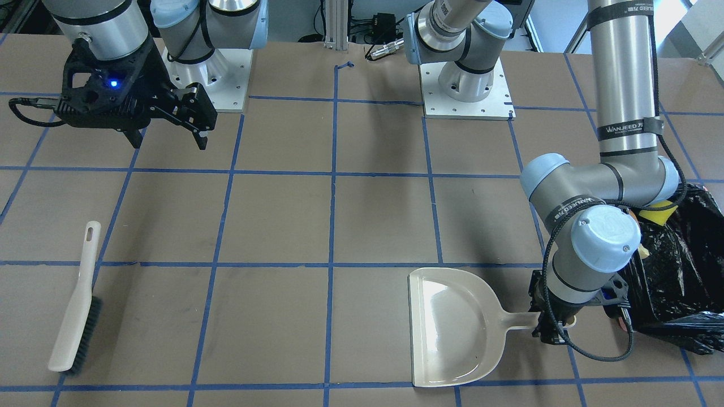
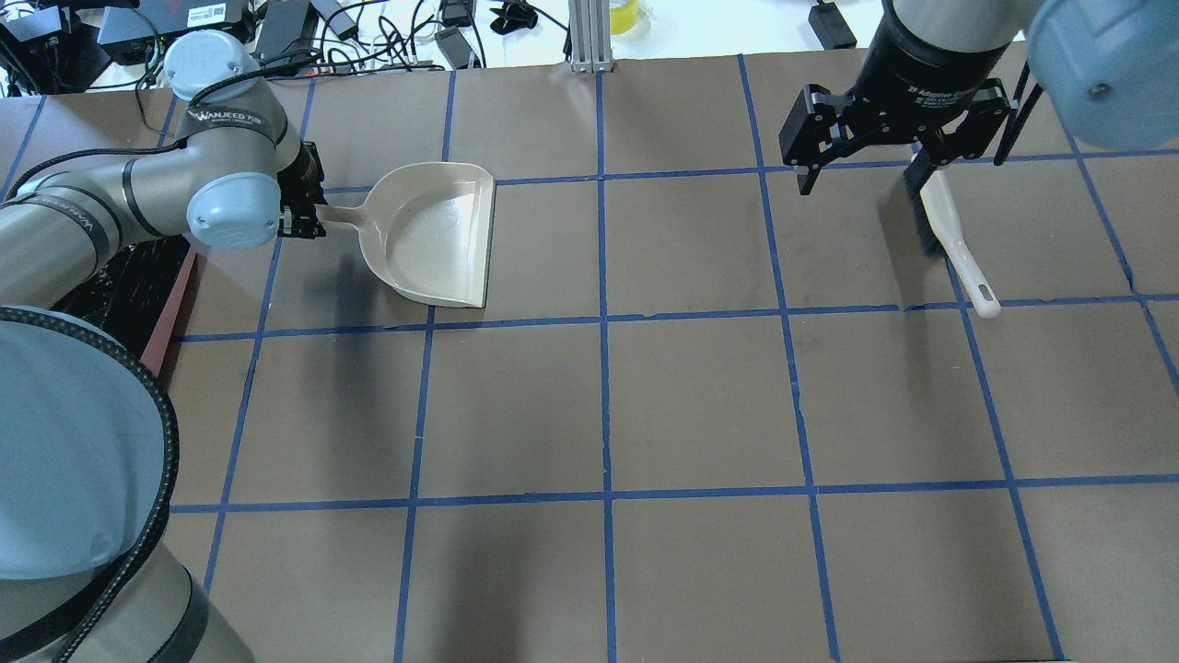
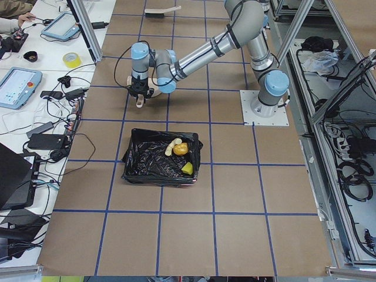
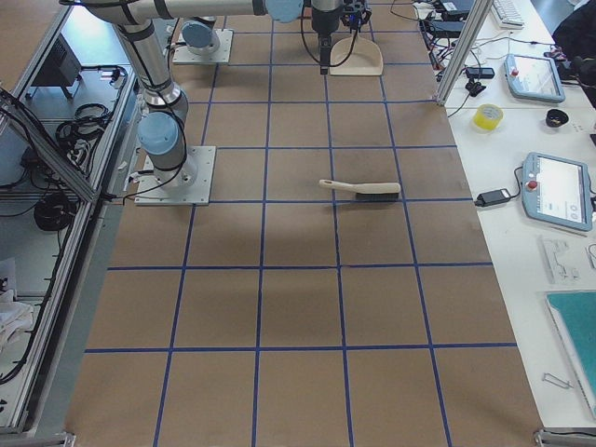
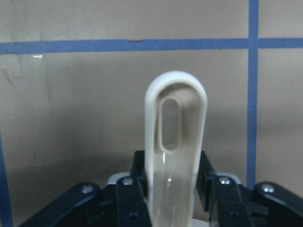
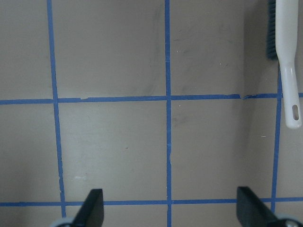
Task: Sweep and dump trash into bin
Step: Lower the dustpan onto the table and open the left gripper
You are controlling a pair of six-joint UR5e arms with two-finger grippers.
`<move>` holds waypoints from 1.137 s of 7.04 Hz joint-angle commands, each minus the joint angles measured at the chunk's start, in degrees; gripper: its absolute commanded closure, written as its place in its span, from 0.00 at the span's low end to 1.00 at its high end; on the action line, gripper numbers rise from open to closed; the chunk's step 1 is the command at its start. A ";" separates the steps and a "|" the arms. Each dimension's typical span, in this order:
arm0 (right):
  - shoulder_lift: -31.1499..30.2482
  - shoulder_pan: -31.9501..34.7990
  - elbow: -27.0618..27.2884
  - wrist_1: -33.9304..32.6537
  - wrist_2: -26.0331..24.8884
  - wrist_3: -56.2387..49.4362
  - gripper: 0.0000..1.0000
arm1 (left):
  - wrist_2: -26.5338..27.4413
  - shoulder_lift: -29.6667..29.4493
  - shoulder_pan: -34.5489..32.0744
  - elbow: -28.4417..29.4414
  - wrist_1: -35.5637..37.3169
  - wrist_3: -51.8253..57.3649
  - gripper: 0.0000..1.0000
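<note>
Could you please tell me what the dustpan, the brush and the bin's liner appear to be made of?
The dustpan looks like moulded beige plastic, glossy: its pan mirrors the lights. The brush has a similar pale plastic handle and dark bristles, fibre unclear. The liner looks like thin black plastic film, crinkled and shiny.

Light is bright and even, from above, with a cool white cast. Arm shadows on the brown table (image 1: 283, 215) are broad, soft-edged and dark grey. A white glare patch sits on the floor of the dustpan (image 1: 447, 316), and small glints scatter over the black liner of the bin (image 1: 679, 294). Left wrist view: soft overall, shiny streak down the dustpan handle, lower frame in shade. Right wrist view: sharp, evenly lit. Overhead view: near arm joints loom large at frame edges.
</note>
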 commanded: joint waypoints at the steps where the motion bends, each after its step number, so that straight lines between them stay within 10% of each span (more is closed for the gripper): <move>1: 0.00 -0.01 -0.07 -0.02 0.00 0.07 0.00 | -0.15 1.31 -0.04 0.01 -0.27 0.07 0.41; 8: 0.00 -0.01 -0.07 -0.02 -0.09 0.07 0.00 | -4.43 17.47 -0.83 3.17 -12.45 43.02 0.21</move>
